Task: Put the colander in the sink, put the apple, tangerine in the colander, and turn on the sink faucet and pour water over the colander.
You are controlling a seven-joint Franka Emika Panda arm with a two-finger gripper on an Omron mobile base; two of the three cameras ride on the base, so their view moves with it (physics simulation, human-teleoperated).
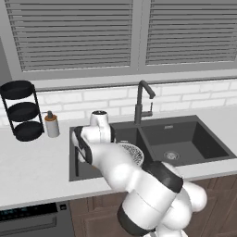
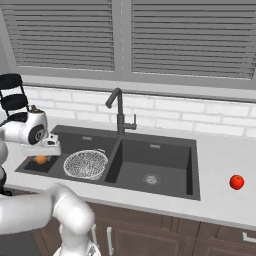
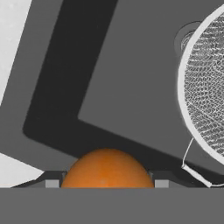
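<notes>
One tangerine (image 3: 107, 169), gripped between the closed claw (image 2: 42, 159) fingers, hangs over the left basin of the sink (image 2: 165, 145). Colander (image 2: 85, 164) sits in that same basin, right of the tangerine; the apple (image 2: 236, 182) lies on the bench (image 2: 225, 150), right of the sink.

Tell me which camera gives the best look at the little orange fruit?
The hand view: the tangerine sits large and close between the jaws, above the sink. The right base view shows it as a small orange spot under the hand. In the left base view the arm blocks it.
</notes>
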